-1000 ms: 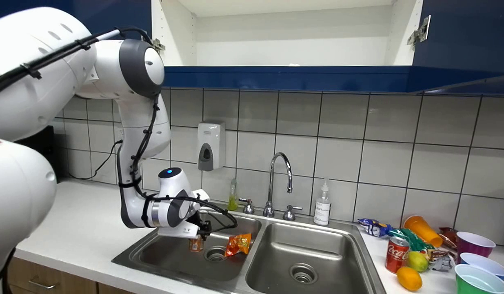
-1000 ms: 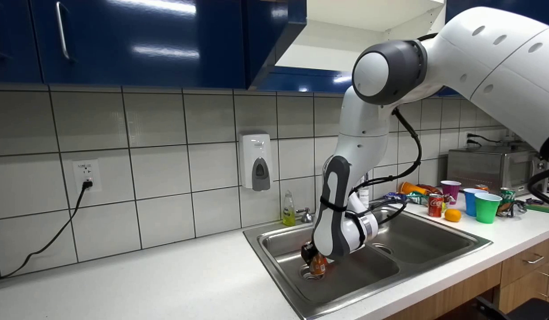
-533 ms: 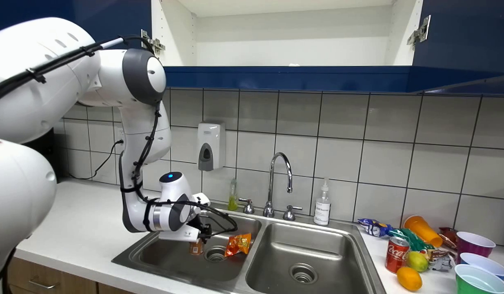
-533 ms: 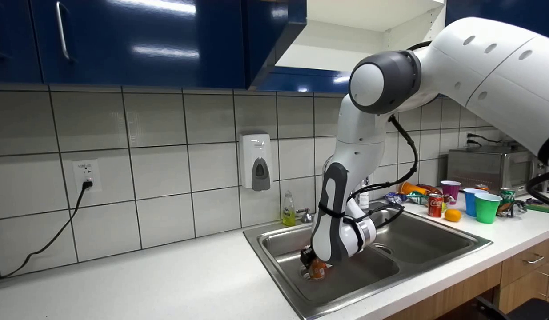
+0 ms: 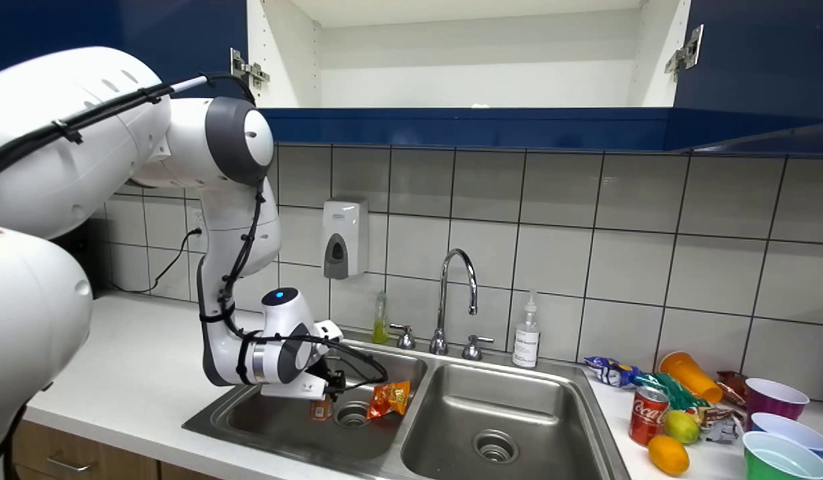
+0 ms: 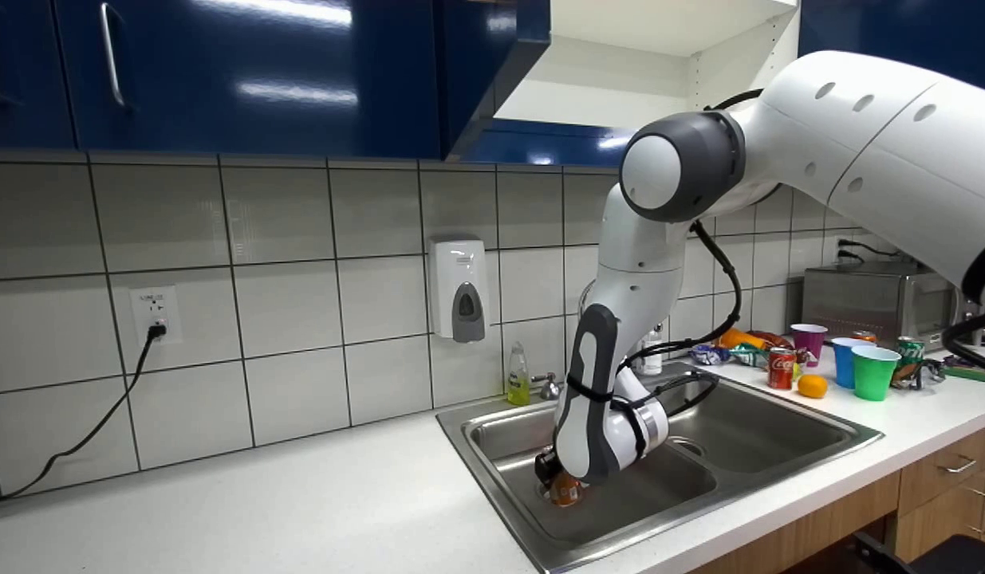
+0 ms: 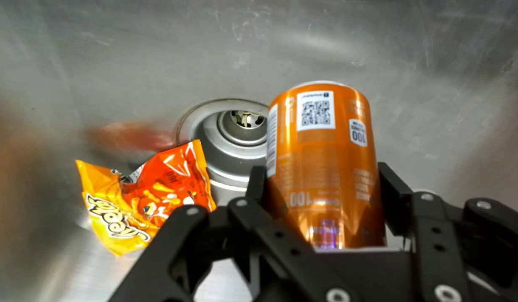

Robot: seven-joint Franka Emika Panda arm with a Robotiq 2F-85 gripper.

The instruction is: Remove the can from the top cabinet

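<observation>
The can (image 7: pixel 326 155), a glossy orange cylinder with pale print (image 7: pixel 301 199), bears a white code label (image 7: pixel 316 111). The gripper (image 7: pixel 324 186) clasps the can over the left basin (image 5: pixel 278 427).

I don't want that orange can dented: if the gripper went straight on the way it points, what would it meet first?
Probably the sink floor near the drain: the gripper grips the orange can, whose far end leads. How wide a gap there is, if any, I can't tell.
</observation>
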